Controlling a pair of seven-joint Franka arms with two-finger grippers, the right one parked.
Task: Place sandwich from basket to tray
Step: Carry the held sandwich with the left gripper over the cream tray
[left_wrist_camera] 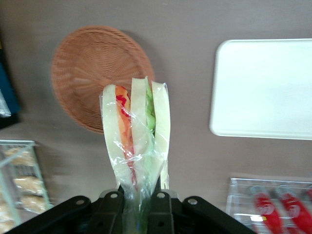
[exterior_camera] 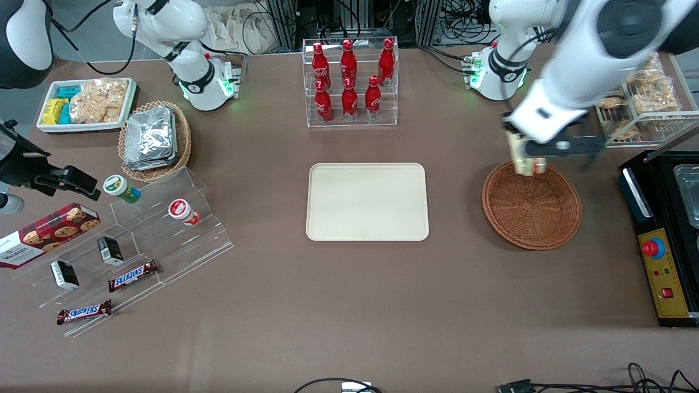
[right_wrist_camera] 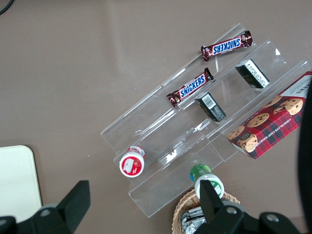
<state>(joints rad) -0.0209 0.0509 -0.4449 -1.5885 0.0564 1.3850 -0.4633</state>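
My left gripper [exterior_camera: 525,159] hangs above the basket's rim farthest from the front camera, shut on the sandwich [left_wrist_camera: 136,126]. The sandwich [exterior_camera: 522,158] is a plastic-wrapped wedge of white bread with green and pink-red filling, held up in the air by its narrow end between the two fingers [left_wrist_camera: 111,209]. The reddish-brown wicker basket [exterior_camera: 532,207] below it holds nothing. The cream-beige tray [exterior_camera: 367,202] lies flat at the table's middle, bare, well apart from the basket toward the parked arm's end. The wrist view shows both basket [left_wrist_camera: 92,63] and tray [left_wrist_camera: 265,87] beneath the sandwich.
A clear rack of red cola bottles [exterior_camera: 349,82] stands farther from the camera than the tray. A wire rack of snack bags [exterior_camera: 644,103] and a black machine [exterior_camera: 663,240] sit at the working arm's end. A foil-packet basket [exterior_camera: 154,139] and clear snack shelves [exterior_camera: 136,240] lie toward the parked arm's end.
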